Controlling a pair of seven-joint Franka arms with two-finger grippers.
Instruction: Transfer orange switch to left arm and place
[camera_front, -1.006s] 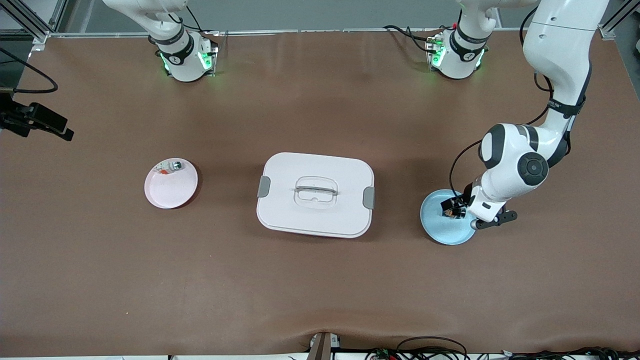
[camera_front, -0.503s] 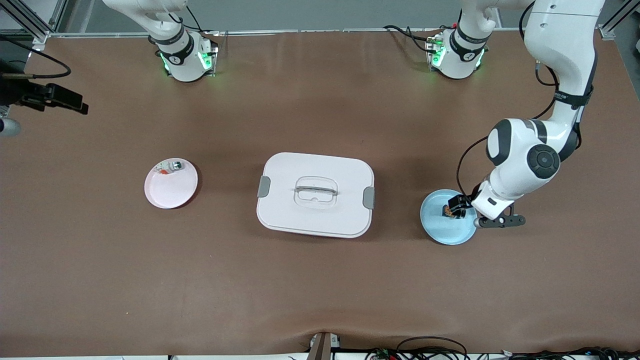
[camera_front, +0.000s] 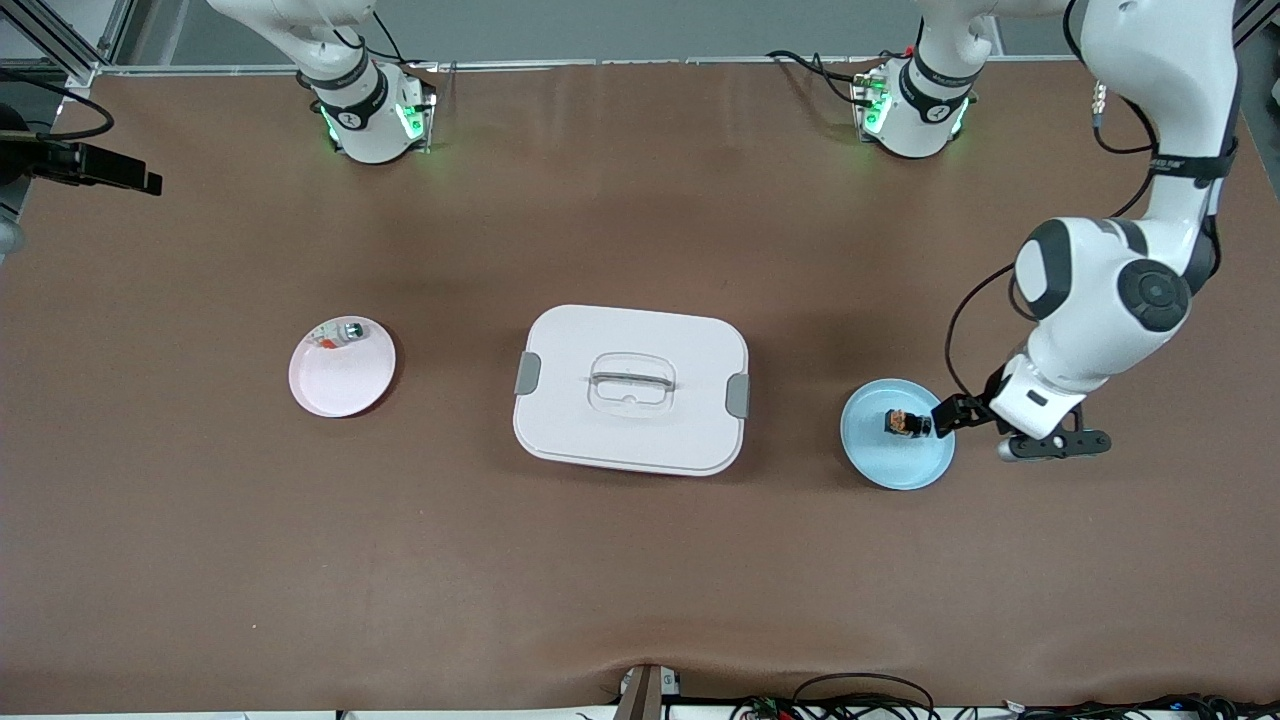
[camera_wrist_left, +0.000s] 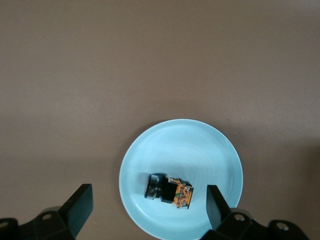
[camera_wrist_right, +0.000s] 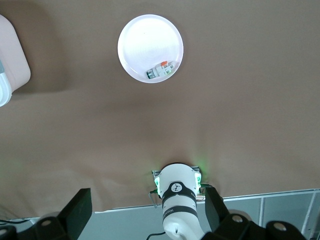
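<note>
Switch (camera_front: 903, 423) lies on its side in the blue plate (camera_front: 880, 465), near the plate's middle in the front view, black body with orange section showing. In the left wrist view the switch (camera_wrist_left: 169, 190) sits in the plate's (camera_wrist_left: 200, 145) lower half, free of any finger.

Left gripper (camera_front: 962, 412) hangs over the plate's edge toward the left arm's end of the table, beside the switch and not touching it. Fingers (camera_wrist_left: 80, 207) stand wide apart in the left wrist view, one at each side of the plate, nothing held between them.

Box (camera_front: 631, 388) sits mid-table, lid on, grey clips at both short ends, clear handle at centre. Blue plate is at the box's 3 o'clock, well apart from it. Pink plate (camera_front: 342, 373) is at the box's 9 o'clock, also well apart; a small silver-white part (camera_front: 338, 336) with a red bit rests at that plate's 12 o'clock rim.

Right gripper (camera_wrist_right: 148, 212) is at the left edge of the front view and looks down from high up over its own base (camera_wrist_right: 177, 190) and the pink plate (camera_wrist_right: 145, 45). Its fingers (camera_wrist_right: 79, 210) are spread apart and hold nothing. Right arm waits.

Table (camera_front: 640, 580) is covered in brown matting.
</note>
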